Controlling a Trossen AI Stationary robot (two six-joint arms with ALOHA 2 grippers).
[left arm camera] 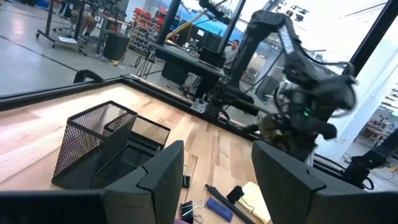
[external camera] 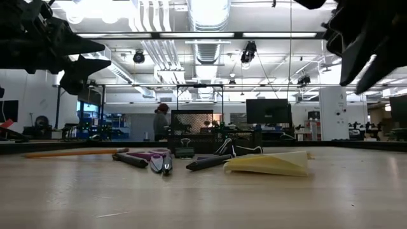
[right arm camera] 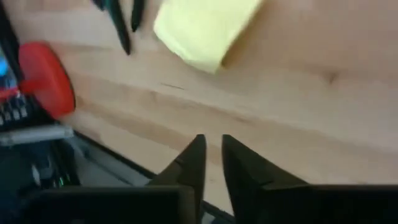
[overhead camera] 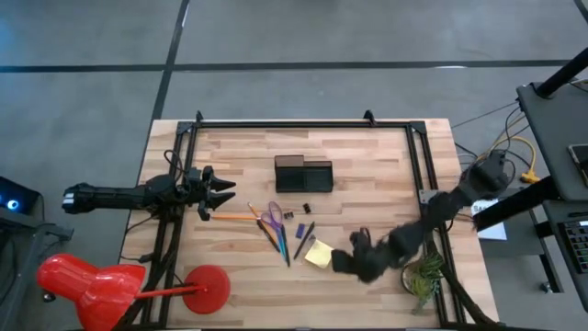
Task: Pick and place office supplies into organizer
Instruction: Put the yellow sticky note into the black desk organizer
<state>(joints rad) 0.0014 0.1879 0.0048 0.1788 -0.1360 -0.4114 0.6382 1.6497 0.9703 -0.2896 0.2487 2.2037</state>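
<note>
The office supplies lie loose at the table's middle: an orange pencil, purple-handled scissors, pens, small dark clips and a yellow sticky-note pad. Behind them stands the black mesh organizer. My right gripper hovers just right of the pad and slants down toward the left. Its fingers stand a narrow gap apart with nothing between them. My left gripper waits level and open at the table's left.
A red object on a round red base sits at the near left corner. A small green plant stands at the near right, close under my right arm. Black frame rails run along the far and side edges.
</note>
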